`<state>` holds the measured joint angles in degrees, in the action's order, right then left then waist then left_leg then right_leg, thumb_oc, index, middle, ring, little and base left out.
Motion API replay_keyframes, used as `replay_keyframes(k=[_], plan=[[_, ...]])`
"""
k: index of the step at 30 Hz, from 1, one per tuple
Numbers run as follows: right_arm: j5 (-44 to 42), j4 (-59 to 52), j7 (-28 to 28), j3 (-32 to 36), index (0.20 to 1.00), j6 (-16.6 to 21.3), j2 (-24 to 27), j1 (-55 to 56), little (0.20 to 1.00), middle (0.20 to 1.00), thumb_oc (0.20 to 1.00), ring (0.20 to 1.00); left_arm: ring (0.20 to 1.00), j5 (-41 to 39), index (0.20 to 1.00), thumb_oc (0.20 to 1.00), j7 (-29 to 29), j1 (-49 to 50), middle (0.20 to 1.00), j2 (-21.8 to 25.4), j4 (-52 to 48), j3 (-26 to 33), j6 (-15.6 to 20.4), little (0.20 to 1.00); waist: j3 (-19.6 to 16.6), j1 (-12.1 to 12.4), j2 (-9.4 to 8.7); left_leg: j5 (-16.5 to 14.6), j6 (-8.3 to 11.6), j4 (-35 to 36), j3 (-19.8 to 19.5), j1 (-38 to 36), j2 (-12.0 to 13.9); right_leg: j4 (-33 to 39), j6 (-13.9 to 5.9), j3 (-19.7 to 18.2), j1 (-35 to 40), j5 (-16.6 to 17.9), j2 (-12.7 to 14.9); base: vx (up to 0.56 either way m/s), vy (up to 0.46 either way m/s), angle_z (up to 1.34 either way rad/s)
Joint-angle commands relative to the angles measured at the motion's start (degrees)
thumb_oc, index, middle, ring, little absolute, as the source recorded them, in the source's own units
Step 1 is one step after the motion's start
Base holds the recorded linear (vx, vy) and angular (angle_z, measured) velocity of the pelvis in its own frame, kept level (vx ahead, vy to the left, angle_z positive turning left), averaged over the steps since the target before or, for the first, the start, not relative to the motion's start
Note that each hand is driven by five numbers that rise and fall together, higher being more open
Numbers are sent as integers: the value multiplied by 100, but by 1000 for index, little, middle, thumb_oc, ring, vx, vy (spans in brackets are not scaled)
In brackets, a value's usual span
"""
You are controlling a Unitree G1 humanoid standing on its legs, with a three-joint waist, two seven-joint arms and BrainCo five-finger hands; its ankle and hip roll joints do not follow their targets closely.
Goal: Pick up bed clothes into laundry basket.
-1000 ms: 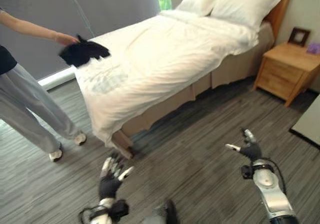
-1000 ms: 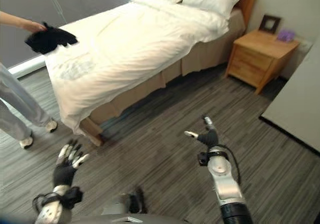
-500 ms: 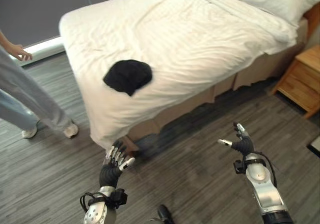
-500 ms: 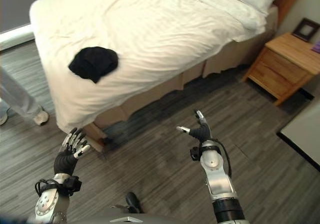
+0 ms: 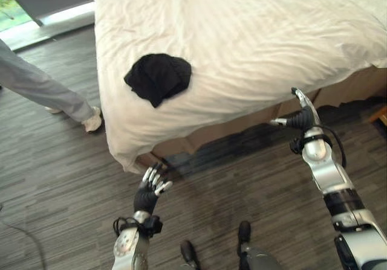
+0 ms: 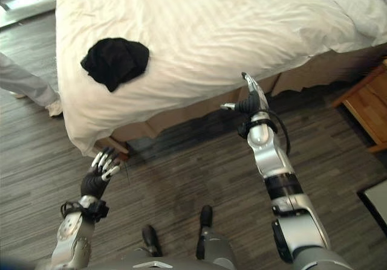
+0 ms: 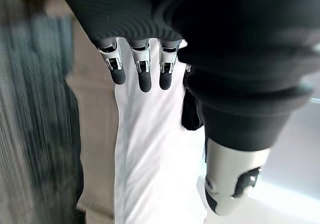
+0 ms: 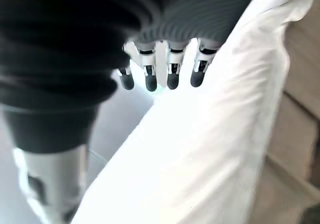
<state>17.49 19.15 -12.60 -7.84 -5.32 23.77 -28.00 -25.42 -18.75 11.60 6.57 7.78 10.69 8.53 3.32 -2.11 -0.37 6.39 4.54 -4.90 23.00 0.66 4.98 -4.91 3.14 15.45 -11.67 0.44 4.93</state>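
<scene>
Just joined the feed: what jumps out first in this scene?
A crumpled black garment lies on the white bed, near its foot corner. Both hands hang open over the floor short of the bed: the left hand below that corner, the right hand by the bed's side. A person's leg stands beside the bed.

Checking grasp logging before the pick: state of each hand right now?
Left hand: open, holding nothing, by the bed's corner.
Right hand: open, holding nothing, at the bed's edge.
Black garment lies untouched on the bed.
</scene>
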Motion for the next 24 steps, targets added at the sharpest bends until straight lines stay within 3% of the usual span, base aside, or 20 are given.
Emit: replay_keyframes(k=[1,2,3,4,5,6,7,9,10,14,15,17,19,22,24], plan=[[31,-619,181,-8,1000,109,-200,-309,1000,1000,1000,1000,1000,212,1000,1000,758,-1418,1000,457,-386,496,-124,1000,-287,-174,-427,-1386,303,-2536,500,1194,399,991,-752,135,524,514,752,90,-36,116],[36,-621,184,-9,1000,103,-203,-318,1000,1000,1000,1000,1000,245,1000,1000,801,-1430,1000,448,-398,488,-136,1000,-311,-205,-385,-1421,310,-2651,447,1299,461,991,-739,174,494,513,711,47,-19,62],[159,-511,121,-301,1000,148,-328,-274,1000,1000,1000,1000,1000,502,1000,1000,1125,-1456,1000,494,-319,539,-100,1000,-310,-277,-339,-1273,412,-2676,616,1443,892,991,-751,244,533,476,732,60,38,9],[229,-465,110,-410,1000,161,-325,-287,1000,1000,1000,1000,1000,608,1000,1000,1354,-1428,1000,422,-144,542,-116,1000,-315,-300,-309,-1175,452,-2486,738,1412,1112,991,-777,259,531,476,770,217,226,-40],[423,-212,94,-580,1000,109,-257,-521,1000,1000,1000,1000,1000,640,1000,1000,1479,-1235,1000,259,-29,576,-101,1000,-337,-328,-133,-902,531,-1481,997,958,1426,991,-890,198,526,487,801,193,214,-66],[428,-192,87,-598,1000,113,-258,-535,1000,1000,1000,1000,1000,643,1000,1000,1480,-1230,1000,244,-32,583,-100,1000,-322,-311,-137,-852,546,-1372,1042,870,1397,991,-886,173,544,485,803,310,454,-92],[463,68,141,-802,1000,53,-409,-763,1000,1000,1000,1000,1000,768,1000,1000,1622,-1141,1000,273,89,527,-124,1000,-358,-265,21,-346,595,-289,1003,532,1527,991,-1001,42,573,454,822,217,356,-92],[473,247,146,-874,1000,33,-490,-849,1000,1000,1000,1000,1000,779,1000,1000,1648,-1152,1000,300,168,568,-122,1000,-370,-245,68,-51,646,323,1041,254,1527,991,-1041,24,646,414,849,207,361,-107],[529,595,232,-1010,1000,-77,-605,-989,1000,1000,1000,1000,1000,847,1000,1000,1614,-1115,1000,323,269,480,-118,1000,-457,-277,162,282,671,804,1220,35,1701,991,-1159,108,712,359,978,143,273,-94],[670,975,220,-1160,1000,-206,-735,-1056,1000,1000,1000,1000,1000,945,1000,1000,1640,-1138,1000,383,356,286,-187,1000,-552,-289,233,220,745,990,1404,-59,1603,991,-1315,357,926,299,1087,227,353,-14],[639,1138,223,-1168,1000,-249,-723,-1009,1000,1000,1000,1000,1000,1061,1000,1000,1733,-1363,1000,417,539,62,-280,1000,-588,-231,186,161,684,990,1230,3,1395,991,-1422,393,1102,270,1172,296,285,39],[655,1299,220,-1174,1000,-274,-748,-1082,1000,1000,1000,1000,1000,1091,1000,1000,1732,-1504,1000,462,569,-46,-291,1000,-572,-219,139,121,661,990,1229,-16,1295,991,-1483,427,1164,272,1252,216,223,70],[781,2115,118,-1397,1000,-360,-954,-1721,1000,1000,1000,1000,1000,1193,1000,1000,1790,-2048,1000,556,820,-325,-294,1000,-576,-122,-33,67,519,990,1367,1,1095,991,-1686,517,1242,420,1491,169,218,56],[792,2539,28,-1471,1000,-347,-1125,-2120,1000,1000,1000,1000,1000,1237,1000,1000,1831,-2355,1000,617,992,-390,-266,1000,-495,-89,-125,79,483,990,1441,23,1046,948,-1741,600,1203,568,1592,65,145,21],[767,3648,-209,-1603,1000,-330,-1554,-3010,1000,1000,1000,1000,1000,1342,1000,1000,1959,-3376,1000,835,1570,-540,-287,1000,-437,-75,-243,37,388,990,1488,111,1011,845,-1654,667,1004,649,1497,12,87,26]])
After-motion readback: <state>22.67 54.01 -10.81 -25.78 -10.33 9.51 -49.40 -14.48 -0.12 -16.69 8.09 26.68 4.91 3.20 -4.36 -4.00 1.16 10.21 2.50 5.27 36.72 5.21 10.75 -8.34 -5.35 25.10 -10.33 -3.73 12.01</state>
